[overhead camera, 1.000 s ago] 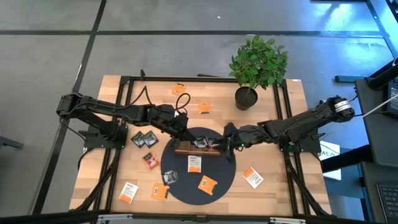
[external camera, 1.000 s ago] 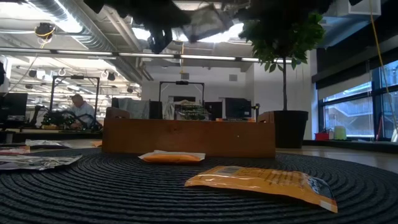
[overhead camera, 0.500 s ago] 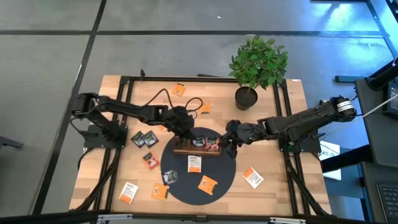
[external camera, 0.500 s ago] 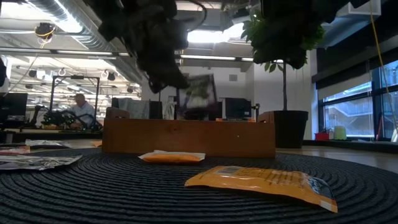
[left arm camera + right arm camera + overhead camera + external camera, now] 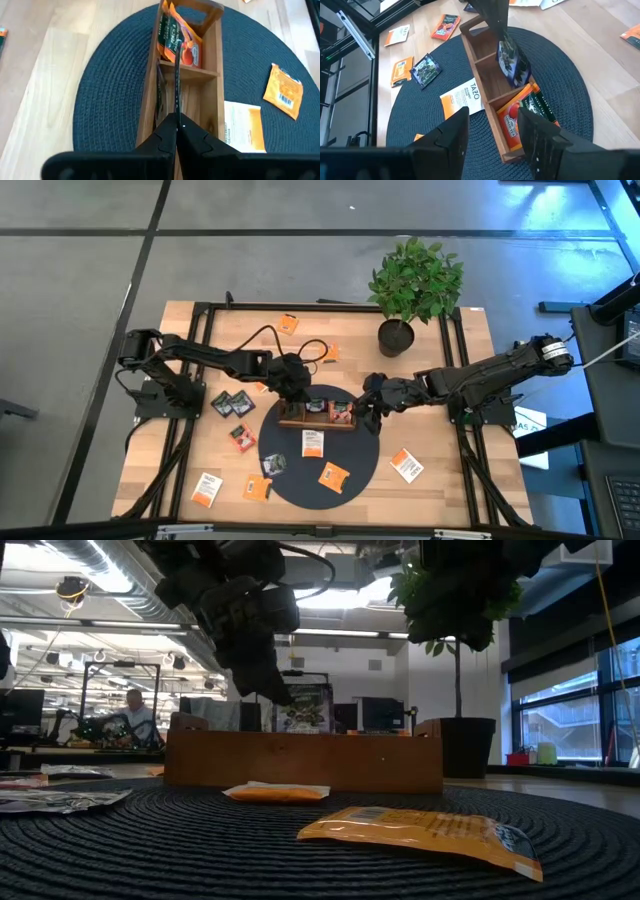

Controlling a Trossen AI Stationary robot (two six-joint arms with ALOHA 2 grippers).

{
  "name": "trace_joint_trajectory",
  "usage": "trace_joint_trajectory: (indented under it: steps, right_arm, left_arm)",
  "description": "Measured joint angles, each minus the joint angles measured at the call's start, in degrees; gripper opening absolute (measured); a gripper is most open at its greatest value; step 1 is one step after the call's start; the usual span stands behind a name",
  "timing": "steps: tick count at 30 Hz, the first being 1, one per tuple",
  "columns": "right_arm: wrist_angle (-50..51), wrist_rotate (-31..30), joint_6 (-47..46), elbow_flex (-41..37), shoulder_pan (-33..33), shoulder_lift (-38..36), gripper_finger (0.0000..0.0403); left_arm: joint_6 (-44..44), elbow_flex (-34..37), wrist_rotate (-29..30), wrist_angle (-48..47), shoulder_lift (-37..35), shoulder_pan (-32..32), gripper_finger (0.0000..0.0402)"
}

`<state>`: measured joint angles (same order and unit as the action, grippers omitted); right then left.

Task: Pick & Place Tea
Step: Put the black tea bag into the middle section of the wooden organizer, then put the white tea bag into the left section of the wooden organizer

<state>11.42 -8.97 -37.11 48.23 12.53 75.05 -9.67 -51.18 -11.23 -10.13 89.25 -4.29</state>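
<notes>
A black sachet (image 5: 511, 61) is pinched upright by the left gripper (image 5: 176, 131) directly over the tray's (image 5: 300, 421) middle compartment (frame centre).

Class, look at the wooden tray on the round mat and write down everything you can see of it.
The wooden tray is a long, narrow box of light brown wood, split by low dividers into three open compartments. It lies flat on the dark woven round mat. One end compartment holds orange-and-dark tea bags. Over the middle compartment, the left hand, shut on a dark tea bag, holds it upright, edge down. The right hand hovers open near the filled end.
</notes>
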Motion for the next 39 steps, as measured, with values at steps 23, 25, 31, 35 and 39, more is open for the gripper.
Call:
trace_joint_trajectory:
  steps: [23,25,31,35,39]
  right_arm:
    - [0.11,-2.11,0.05,0.0,0.0,0.0,0.0169]
    - [0.11,-2.1,0.05,0.0,0.0,0.0,0.0169]
    - [0.27,-2.08,0.05,0.0,0.0,0.0,0.0169]
    - [0.31,-2.05,0.07,0.0,0.0,0.0,0.0169]
    - [0.31,-2.03,0.06,0.0,0.0,0.0,0.0169]
  left_arm:
    - [-1.53,0.0,2.75,2.64,0.31,0.5,0.0004]
    - [-1.53,0.0,2.76,2.65,0.31,0.48,0.0005]
    - [-1.53,0.0,2.72,2.53,0.31,0.5,0.0022]
    - [-1.53,0.0,2.72,2.18,0.31,0.5,0.0044]
    - [-1.57,0.0,2.96,2.19,0.31,0.4,0.0065]
